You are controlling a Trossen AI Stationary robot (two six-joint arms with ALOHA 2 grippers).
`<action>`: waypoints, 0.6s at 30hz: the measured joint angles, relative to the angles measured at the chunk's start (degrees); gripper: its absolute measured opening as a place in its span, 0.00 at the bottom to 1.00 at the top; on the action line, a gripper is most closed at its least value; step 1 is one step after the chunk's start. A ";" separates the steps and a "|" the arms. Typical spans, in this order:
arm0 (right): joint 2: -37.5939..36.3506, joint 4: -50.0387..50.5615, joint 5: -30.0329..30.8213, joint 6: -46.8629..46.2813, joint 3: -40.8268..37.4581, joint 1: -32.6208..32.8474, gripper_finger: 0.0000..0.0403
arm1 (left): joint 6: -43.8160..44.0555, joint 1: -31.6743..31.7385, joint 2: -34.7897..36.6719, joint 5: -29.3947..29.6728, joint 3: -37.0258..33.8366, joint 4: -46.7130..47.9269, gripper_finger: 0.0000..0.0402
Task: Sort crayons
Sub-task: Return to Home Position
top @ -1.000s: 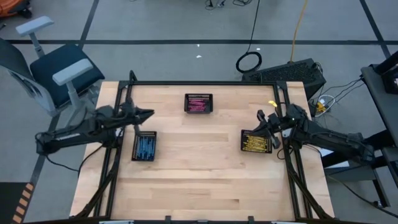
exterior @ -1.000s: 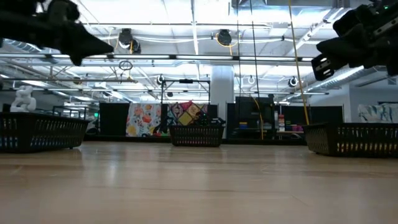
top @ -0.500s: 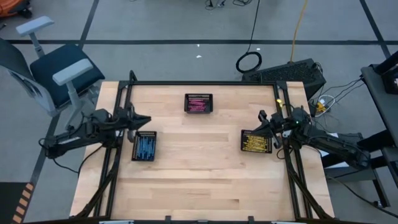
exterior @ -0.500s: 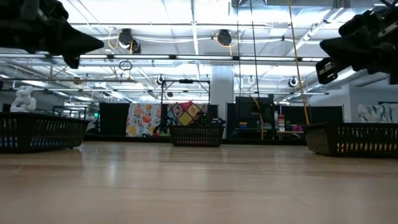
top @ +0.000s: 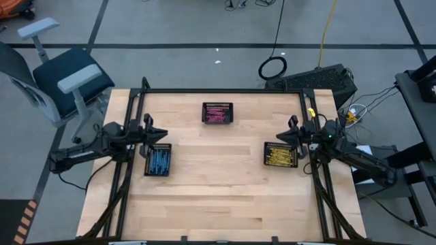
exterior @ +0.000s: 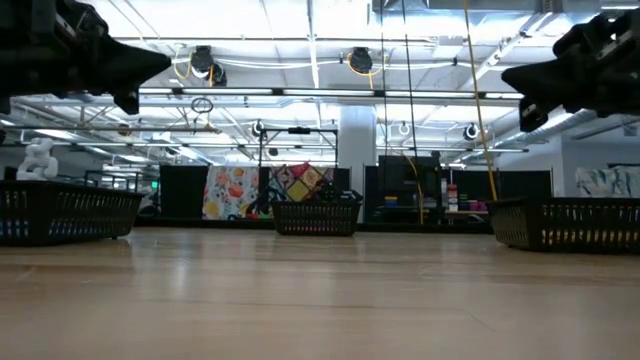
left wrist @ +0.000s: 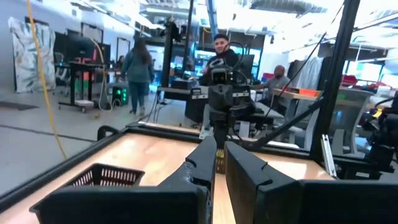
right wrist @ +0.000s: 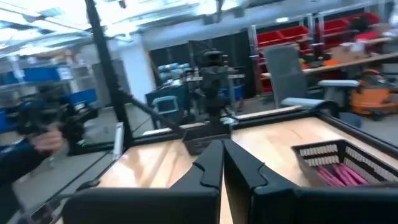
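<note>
Three small black mesh baskets stand on the wooden table, each holding crayons. Blue crayons point(top: 158, 161) are at the left, pink ones point(top: 217, 113) at the far middle and yellow ones point(top: 279, 156) at the right. The pink crayons point(right wrist: 341, 175) also show in the right wrist view. My left gripper point(top: 163, 130) hovers shut and about level just beyond the blue basket's far end. My right gripper point(top: 281, 135) hovers shut over the far edge of the yellow basket. Each points toward the table's middle with nothing between its fingers.
A black frame rail point(top: 225, 90) runs along the table's far edge and down both sides. The bare wood point(top: 218, 190) from the middle to the near edge is free room. An office chair point(top: 65, 82) stands off the far left corner. People point(left wrist: 140, 74) are in the room beyond.
Both arms have shifted a little. Both grippers have turned a little and are about level. Both stay shut, and the baskets and crayons have not moved.
</note>
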State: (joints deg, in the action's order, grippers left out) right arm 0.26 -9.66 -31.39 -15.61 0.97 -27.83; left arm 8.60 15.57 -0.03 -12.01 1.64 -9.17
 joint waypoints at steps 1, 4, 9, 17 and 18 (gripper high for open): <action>-0.05 0.08 1.79 -0.35 0.00 0.74 0.00 | -0.15 -0.02 0.00 -0.04 -0.34 -0.72 0.09; -0.19 0.03 10.13 -2.62 -0.02 3.53 0.00 | -0.32 -0.22 0.00 -0.03 -1.17 -2.52 0.09; -0.14 2.68 19.09 -3.20 -0.05 8.87 0.00 | -0.52 -1.15 0.00 -0.06 -1.23 -2.43 0.09; 0.20 7.14 23.96 -2.87 -0.07 14.45 0.00 | -1.48 -3.36 0.00 0.74 -1.23 -2.31 0.09; 0.17 7.16 23.93 -2.29 -0.07 14.74 0.00 | -1.40 -3.45 0.00 1.21 -1.25 -2.30 0.09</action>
State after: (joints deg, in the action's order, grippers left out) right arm 0.43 -2.50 -7.46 -17.90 0.91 -13.09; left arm 7.20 12.13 -0.03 -10.80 0.39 -11.47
